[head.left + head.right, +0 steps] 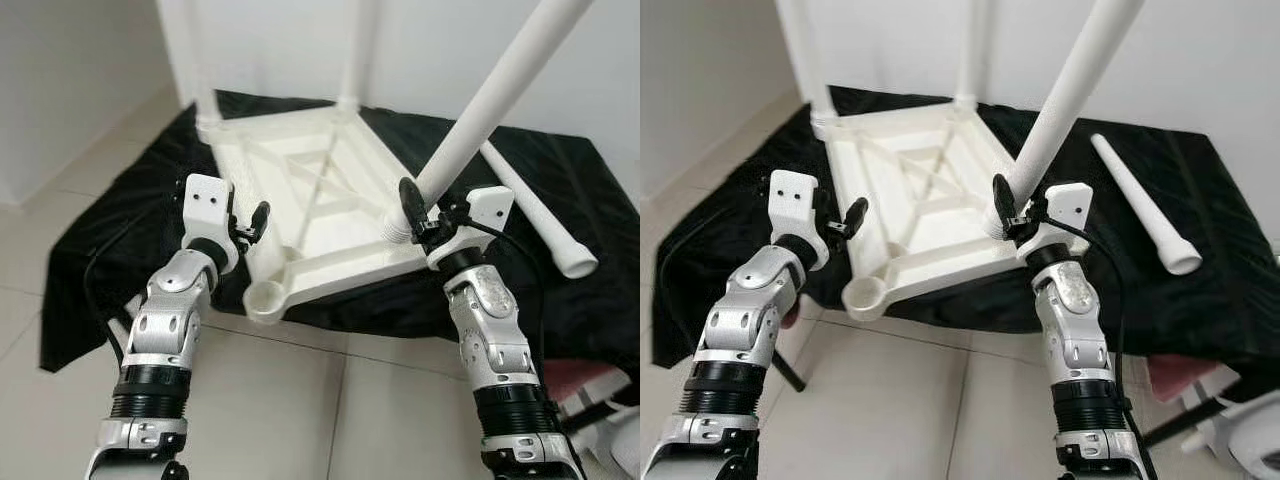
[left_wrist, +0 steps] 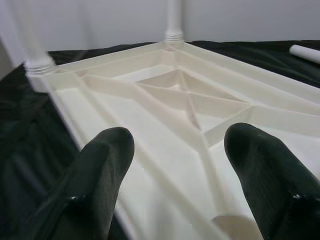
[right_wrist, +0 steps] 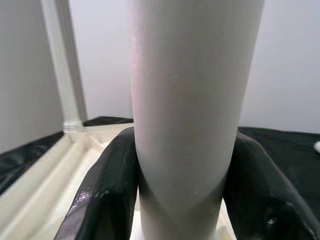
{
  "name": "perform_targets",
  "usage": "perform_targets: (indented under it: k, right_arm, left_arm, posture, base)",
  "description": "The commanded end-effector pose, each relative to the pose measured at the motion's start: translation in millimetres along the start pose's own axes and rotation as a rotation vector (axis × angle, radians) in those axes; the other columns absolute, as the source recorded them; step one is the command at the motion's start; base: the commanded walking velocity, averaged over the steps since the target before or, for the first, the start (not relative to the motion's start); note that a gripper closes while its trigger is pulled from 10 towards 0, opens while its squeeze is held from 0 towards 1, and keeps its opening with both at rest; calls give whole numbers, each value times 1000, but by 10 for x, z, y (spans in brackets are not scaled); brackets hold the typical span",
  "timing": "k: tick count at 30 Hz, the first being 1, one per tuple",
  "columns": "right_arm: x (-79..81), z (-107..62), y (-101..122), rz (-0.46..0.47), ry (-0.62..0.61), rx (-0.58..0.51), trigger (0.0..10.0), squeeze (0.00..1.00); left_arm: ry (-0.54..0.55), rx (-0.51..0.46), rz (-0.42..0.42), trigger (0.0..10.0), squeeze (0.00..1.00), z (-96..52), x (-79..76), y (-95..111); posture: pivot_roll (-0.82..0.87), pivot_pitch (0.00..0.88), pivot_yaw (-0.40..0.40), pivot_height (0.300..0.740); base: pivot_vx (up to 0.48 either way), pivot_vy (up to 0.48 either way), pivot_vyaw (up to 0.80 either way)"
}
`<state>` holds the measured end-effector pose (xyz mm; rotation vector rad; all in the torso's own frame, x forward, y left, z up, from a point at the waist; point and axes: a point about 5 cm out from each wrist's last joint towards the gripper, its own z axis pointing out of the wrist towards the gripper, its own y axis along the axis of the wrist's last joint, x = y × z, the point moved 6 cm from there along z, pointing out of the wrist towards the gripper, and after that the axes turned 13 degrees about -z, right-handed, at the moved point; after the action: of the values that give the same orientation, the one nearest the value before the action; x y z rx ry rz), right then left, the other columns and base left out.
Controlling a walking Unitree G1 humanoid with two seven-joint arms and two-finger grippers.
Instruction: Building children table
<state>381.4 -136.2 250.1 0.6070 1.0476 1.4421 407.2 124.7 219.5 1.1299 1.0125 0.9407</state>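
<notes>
Black cloth holds one tabletop, four legs.

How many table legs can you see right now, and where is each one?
4. Two legs stand in the far corners of the upturned tabletop; one is held by the right gripper at the near right corner; one lies on the black cloth.

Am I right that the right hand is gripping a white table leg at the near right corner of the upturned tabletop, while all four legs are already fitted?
Not quite: the right hand grips the white plastic table leg, but the near left socket is empty and a fourth white leg lies on the black cloth, as the left eye view shows.
</notes>
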Motion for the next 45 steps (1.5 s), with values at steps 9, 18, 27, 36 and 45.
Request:
perform_targets:
  k: [9,18,27,36,45]
  right_arm:
    - [8,55,21,-13,-2,-5,10000,0]
    - [-4,69,27,-23,-5,-9,10000,0]
    - [-6,97,28,-19,-9,-16,10000,0]
    - [3,99,70,-8,-11,-42,10000,0]
    - [-5,91,75,-9,-17,-49,10000,0]
  left_arm:
    - [-2,-9,17,10000,0,88,3,45]
    - [8,-39,27,10000,0,118,42,130]
    - [29,-66,21,10000,0,94,106,200]
    - [52,-74,24,10000,0,44,183,205]
    - [60,-71,22,10000,0,28,218,195]
  posture:
    - [-77,42,3,740]
    - [-72,36,9,740]
    - [-46,44,9,740]
    - [-40,57,15,740]
    - [-40,52,20,740]
  base:
    - [0,0,-781]
    - [0,0,-781]
    - [0,0,-758]
    - [0,0,0]
    - [0,0,0]
